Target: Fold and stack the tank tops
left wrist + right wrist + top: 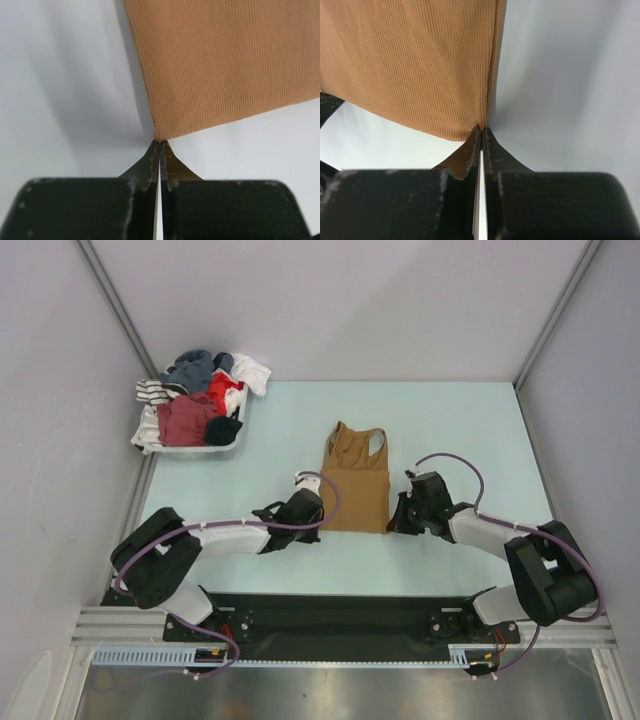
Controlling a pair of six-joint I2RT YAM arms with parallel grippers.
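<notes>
A: Top view: where's the tan tank top (357, 480)?
B: Flat on the table (280, 420), straps pointing away from the arms. The left gripper (314, 512) and right gripper (398, 516) sit at its 2 near hem corners. A basket (210, 451) of mixed clothes stands far left.
A: Left wrist view?
B: Jaws closed, pinching the hem corner.
A: Right wrist view?
B: Closed too, clamping the other corner.

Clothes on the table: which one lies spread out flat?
The tan-brown ribbed tank top, alone mid-table; the other clothes are heaped in the white basket.
</notes>
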